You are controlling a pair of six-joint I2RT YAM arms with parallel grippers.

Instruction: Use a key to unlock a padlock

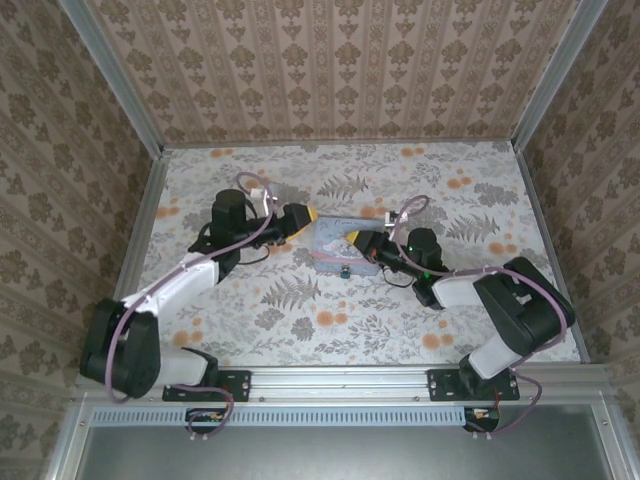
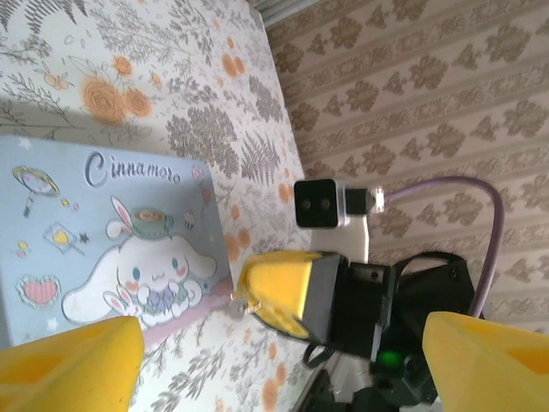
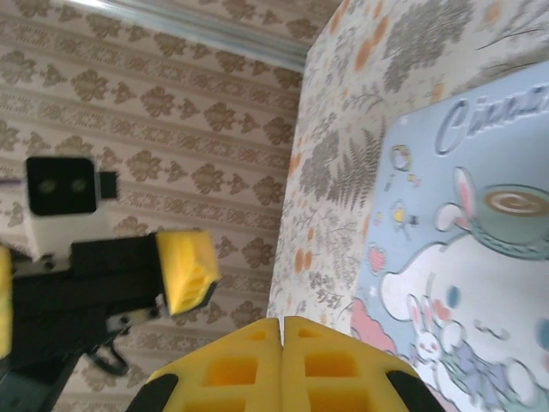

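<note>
Starting with risks: your two grippers face each other nose to nose at the tin (image 1: 335, 248). The left gripper (image 1: 305, 214) is just beside its far-left corner and the right gripper (image 1: 353, 238) is above the lid. A forward reach from either arm could knock tip into tip.

Left gripper: fingers (image 2: 73, 365) stand wide apart, with nothing between them. Right gripper: fingers (image 3: 257, 369) are pressed together. From the left wrist, a small metal speck sits at the right gripper's tip, and you cannot tell whether that is the key. If it is, the hold looks thin. A bump or a skewed approach could twist it loose onto the busy floral surface (image 1: 300, 320), where it would be hard to spot.

Second risk: the padlock (image 1: 343, 270) is tiny. It sits at the tin's near edge, on the side toward the arm bases and near the right gripper. Nothing pins the tin, so pushing a key at the lock would likely slide the whole box. With the left gripper empty, nothing steadies the lock either.

Orientation: from the top view the padlock reads as a dark speck against the tin's near wall. It is too small to tell its long axis or which way the keyhole faces. Confirm both before you line anything up.
</note>
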